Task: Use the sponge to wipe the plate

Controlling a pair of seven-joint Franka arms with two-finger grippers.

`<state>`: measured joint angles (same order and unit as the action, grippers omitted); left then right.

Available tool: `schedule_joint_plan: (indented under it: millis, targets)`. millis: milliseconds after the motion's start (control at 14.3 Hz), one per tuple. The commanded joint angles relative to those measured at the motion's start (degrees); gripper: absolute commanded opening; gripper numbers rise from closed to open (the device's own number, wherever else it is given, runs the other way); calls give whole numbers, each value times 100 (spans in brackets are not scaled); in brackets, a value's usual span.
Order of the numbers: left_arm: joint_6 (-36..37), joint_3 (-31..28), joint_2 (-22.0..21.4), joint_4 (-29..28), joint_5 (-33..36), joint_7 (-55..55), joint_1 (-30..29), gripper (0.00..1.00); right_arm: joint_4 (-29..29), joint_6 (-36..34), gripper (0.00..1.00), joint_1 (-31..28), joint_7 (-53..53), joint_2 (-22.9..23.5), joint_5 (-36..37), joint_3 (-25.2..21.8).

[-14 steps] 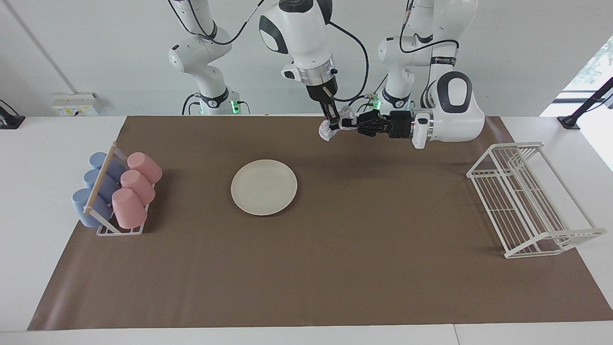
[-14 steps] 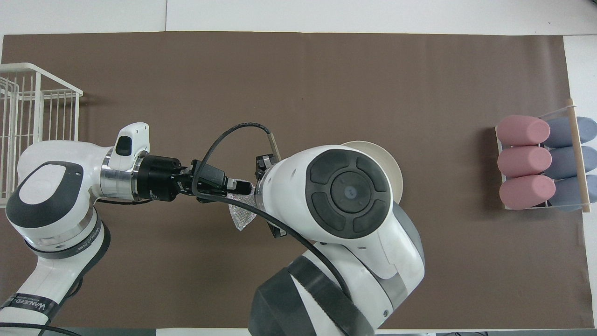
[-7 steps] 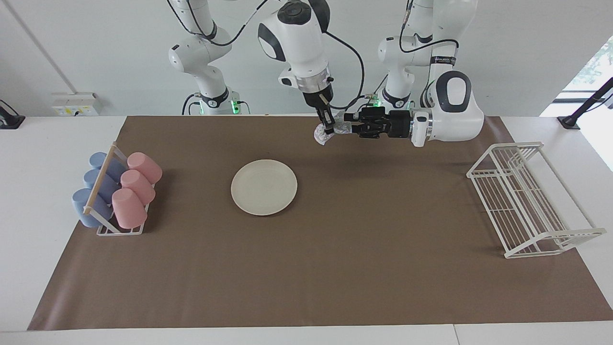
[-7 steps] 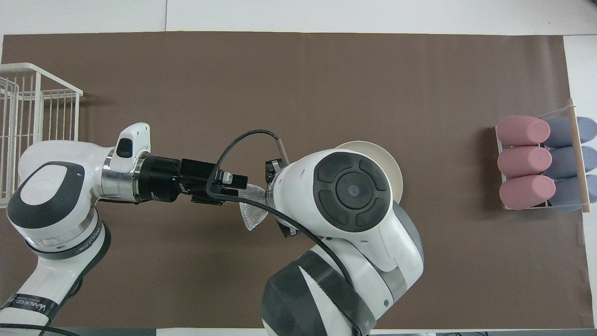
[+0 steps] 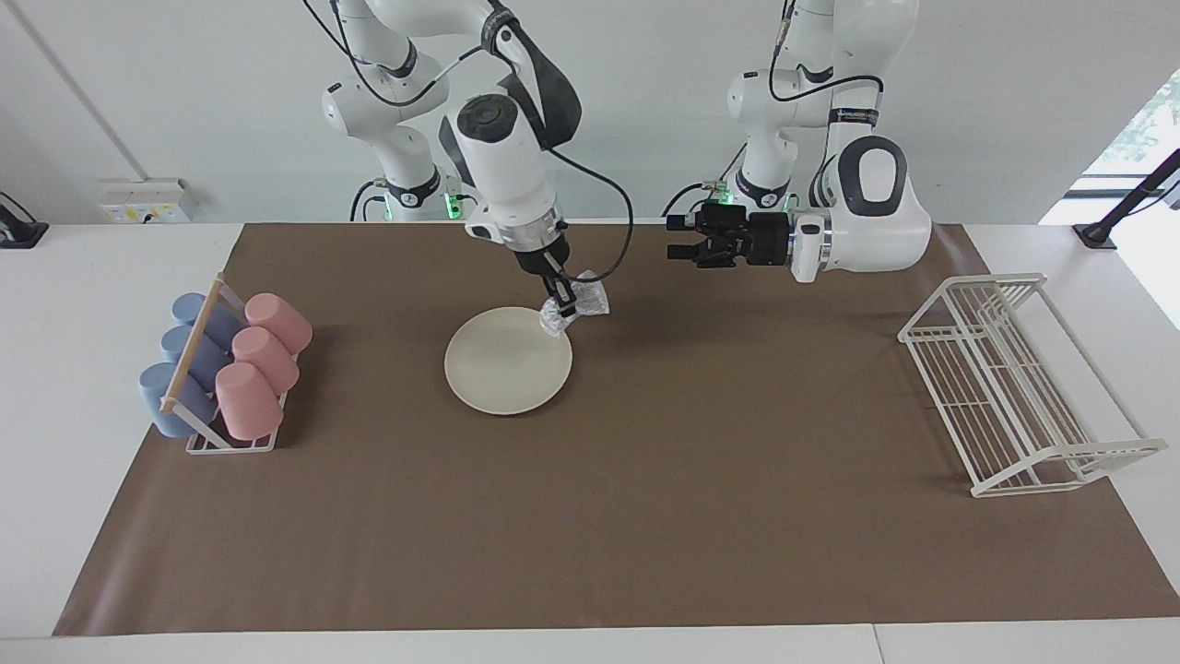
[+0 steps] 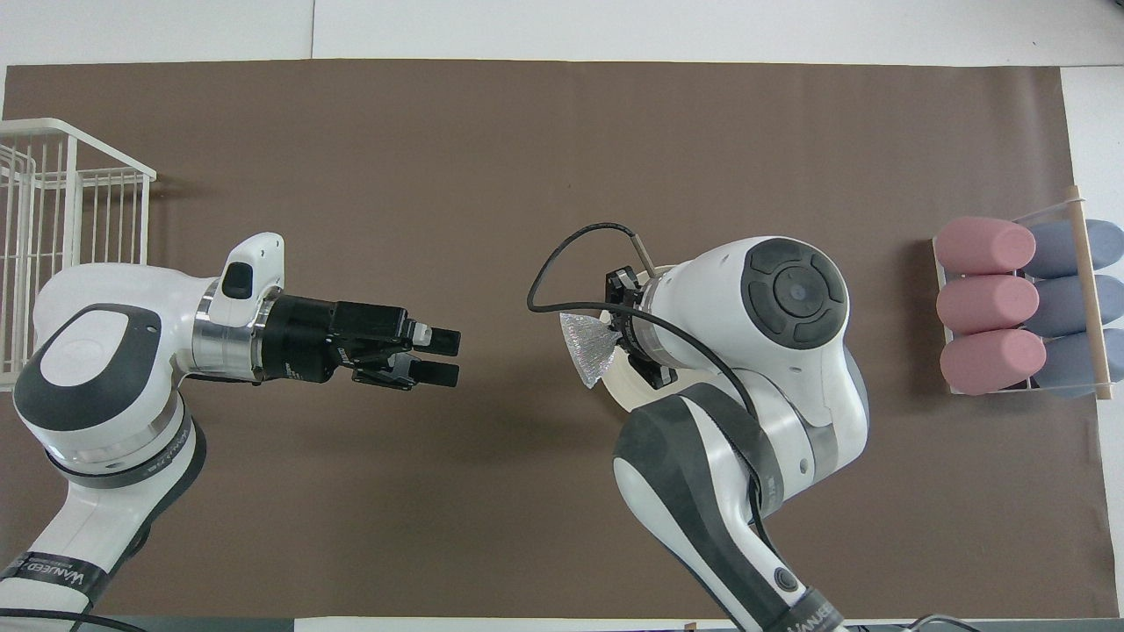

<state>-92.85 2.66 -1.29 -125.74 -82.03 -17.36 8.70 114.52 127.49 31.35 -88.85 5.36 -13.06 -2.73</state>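
The cream-white plate point(image 5: 498, 369) lies flat on the brown mat, in the middle of the table toward the right arm's end. My right gripper point(image 5: 560, 310) points down by the plate's rim nearest the left arm, shut on the silvery wrinkly sponge point(image 5: 583, 301). The sponge's lower end hangs by the rim; I cannot tell whether it touches. From overhead, the sponge point(image 6: 587, 346) pokes out beside the right wrist, which hides all but a sliver of the plate point(image 6: 620, 391). My left gripper point(image 5: 676, 238) point(image 6: 444, 356) hangs level over the mat, open and holding nothing, pointing toward the sponge.
A small rack of pink and blue cups point(image 5: 226, 369) point(image 6: 1010, 303) stands at the right arm's end of the mat. A white wire rack point(image 5: 1005, 378) point(image 6: 53, 202) stands at the left arm's end.
The left gripper opened and let go of the sponge. The right gripper, still shut on it, carried it down and away toward the plate's rim. The left arm stayed about in place.
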Motion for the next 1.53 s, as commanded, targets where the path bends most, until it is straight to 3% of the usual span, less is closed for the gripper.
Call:
schedule_joint_plan:
  millis: [0,209,628,837,1116,1465]
  targets:
    - [-250,-64,-134,-117,213,-66,96,100,886,1099,0,-59,298,-132,-39,62]
    - [-444,-73,-126,-108,845,-127,105,100,1247,1488,0,-156,604,-9,-39,62]
    - [-665,-99,-99,-91,2304,-136,-200,100,1538,1577,0,-410,1009,185,-39,54]
    - [-593,-108,-90,-73,2455,-233,-343,100,1643,1682,0,-638,1560,185,-39,54]
    - [-707,-108,-73,-47,2656,-233,-352,100,1732,1726,0,-1500,2951,220,-39,62]
    - [-734,-117,41,155,2736,-110,-361,100,1758,1735,0,-975,2339,211,-100,71]
